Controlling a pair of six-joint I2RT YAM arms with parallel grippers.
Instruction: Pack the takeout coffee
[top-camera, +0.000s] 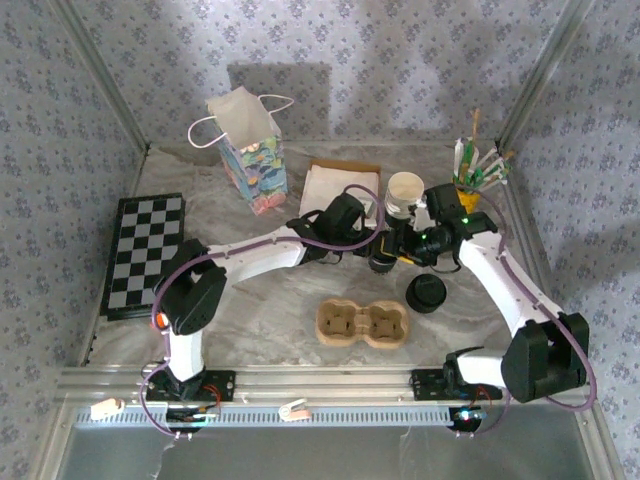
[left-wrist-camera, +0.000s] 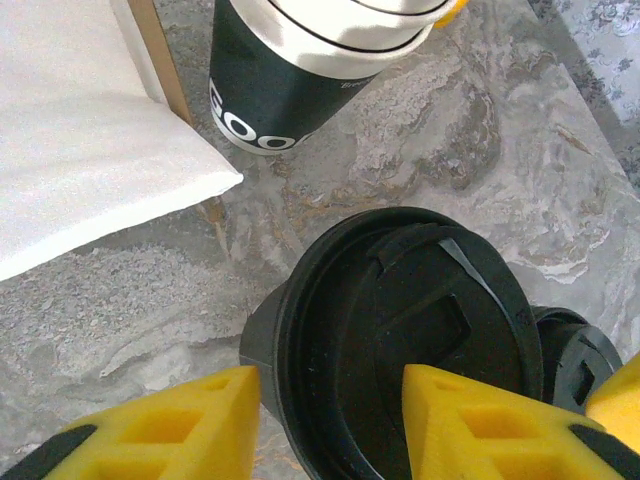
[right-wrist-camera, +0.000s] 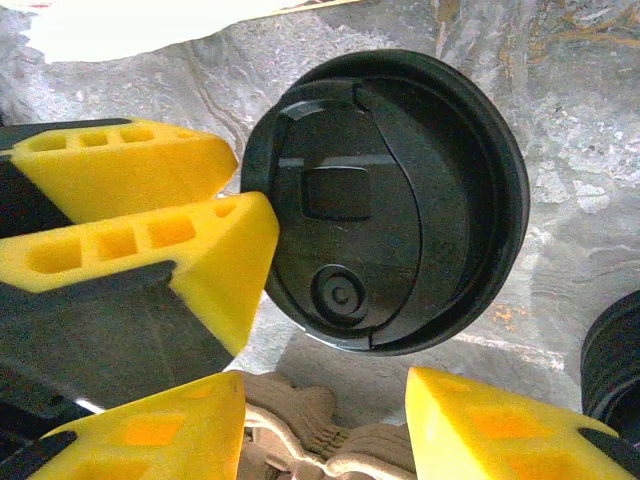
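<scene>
The takeout coffee (top-camera: 383, 262), a dark cup with a round black lid, stands on the marble table behind the pulp tray (top-camera: 362, 322). My left gripper (top-camera: 374, 250) hangs over the coffee (left-wrist-camera: 410, 330). Its yellow fingers (left-wrist-camera: 170, 425) stand apart, one beside the cup's left wall and one above the lid. From the right wrist, the left gripper's fingers (right-wrist-camera: 170, 250) sit at the left rim of the lid (right-wrist-camera: 390, 200). My right gripper (right-wrist-camera: 325, 420) is open just short of the coffee with nothing between its pads, and the tray (right-wrist-camera: 300, 430) lies below.
A stack of lidless cream-rimmed cups (top-camera: 405, 190) stands just behind the coffee, next to a white napkin pile (top-camera: 340, 185). A low stack of black lids lies right of the tray. A paper bag (top-camera: 250, 150), a chessboard (top-camera: 148, 250) and a stick holder (top-camera: 475, 170) ring the work area.
</scene>
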